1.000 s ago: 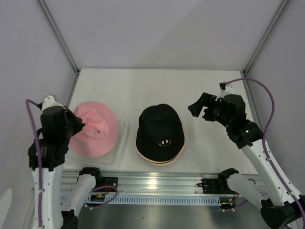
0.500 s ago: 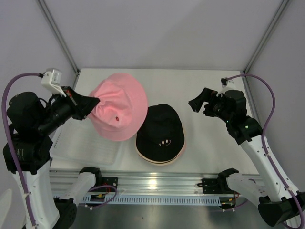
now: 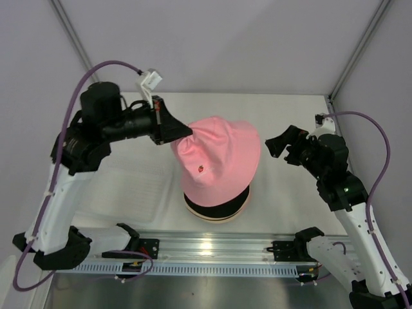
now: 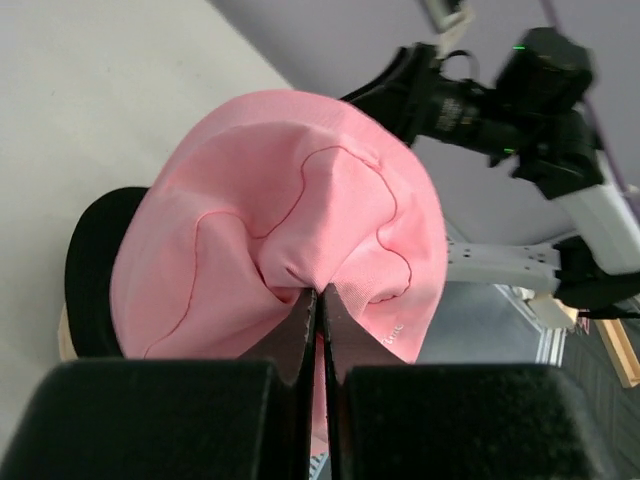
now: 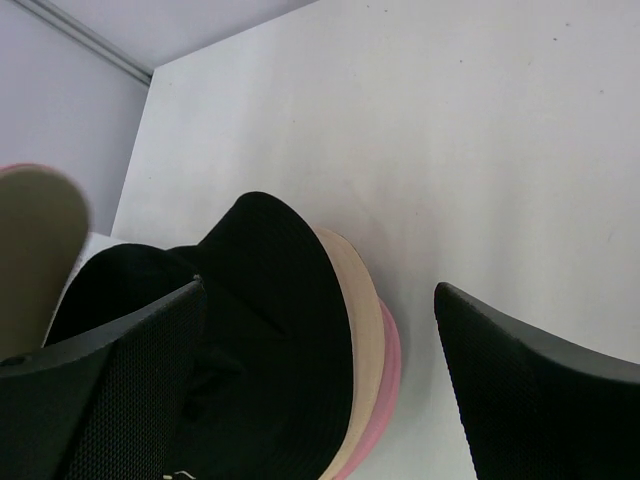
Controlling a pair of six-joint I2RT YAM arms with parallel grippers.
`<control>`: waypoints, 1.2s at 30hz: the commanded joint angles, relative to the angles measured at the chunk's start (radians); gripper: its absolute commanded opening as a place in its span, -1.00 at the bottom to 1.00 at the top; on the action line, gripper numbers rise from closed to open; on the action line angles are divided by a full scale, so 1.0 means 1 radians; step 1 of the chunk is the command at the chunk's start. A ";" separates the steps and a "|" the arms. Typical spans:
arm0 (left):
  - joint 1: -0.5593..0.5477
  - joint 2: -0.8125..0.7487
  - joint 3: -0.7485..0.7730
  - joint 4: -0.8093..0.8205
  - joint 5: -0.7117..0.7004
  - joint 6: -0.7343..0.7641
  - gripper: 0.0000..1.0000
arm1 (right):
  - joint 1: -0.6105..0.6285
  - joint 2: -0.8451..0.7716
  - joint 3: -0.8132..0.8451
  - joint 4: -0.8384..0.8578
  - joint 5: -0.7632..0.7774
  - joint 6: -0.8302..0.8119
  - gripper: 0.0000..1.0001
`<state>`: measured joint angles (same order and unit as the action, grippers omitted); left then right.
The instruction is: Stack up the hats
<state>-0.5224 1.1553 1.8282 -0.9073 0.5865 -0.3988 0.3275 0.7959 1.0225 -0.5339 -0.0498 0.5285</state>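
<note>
Two pincers show in the top view; the left gripper (image 3: pixel 182 132), upper left of centre, is clenched on the pink hat (image 3: pixel 222 161), which hangs over the black hat (image 3: pixel 215 207) at centre, hiding all but its front brim; the right gripper (image 3: pixel 286 148), at right, gapes empty.

Left wrist view: the left gripper (image 4: pixel 320 295) pinches pink hat (image 4: pixel 300 190) cloth at bottom centre; the black hat (image 4: pixel 95 260) peeks out at left.

Right wrist view: the right gripper (image 5: pixel 320 335) stands wide apart, touching nothing; the black hat (image 5: pixel 270 290) sits on a cream brim (image 5: pixel 355 320) and a pink brim (image 5: pixel 388 365), cut off below.

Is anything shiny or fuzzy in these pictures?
Top view: a bright shiny spot on the metal rail at the bottom. Left wrist view: the pink hat looks sharp, the shut jaws up close look fuzzy. Right wrist view: the black hat is clear but very dark.
</note>
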 commanded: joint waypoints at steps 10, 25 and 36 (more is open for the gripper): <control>-0.166 0.244 0.157 -0.123 -0.290 0.074 -0.99 | -0.015 -0.069 0.090 -0.107 0.042 0.007 0.98; -0.248 0.258 -0.056 -0.061 -0.271 0.048 -0.76 | -0.018 -0.089 -0.116 0.117 -0.186 0.145 0.97; -0.223 0.008 -0.147 -0.051 -0.549 -0.046 0.89 | -0.018 -0.051 -0.206 0.244 -0.305 0.198 0.94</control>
<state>-0.7601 1.2926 1.6936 -0.9901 0.1806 -0.3832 0.3138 0.7284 0.8341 -0.3756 -0.3012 0.6750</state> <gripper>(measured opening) 0.935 0.973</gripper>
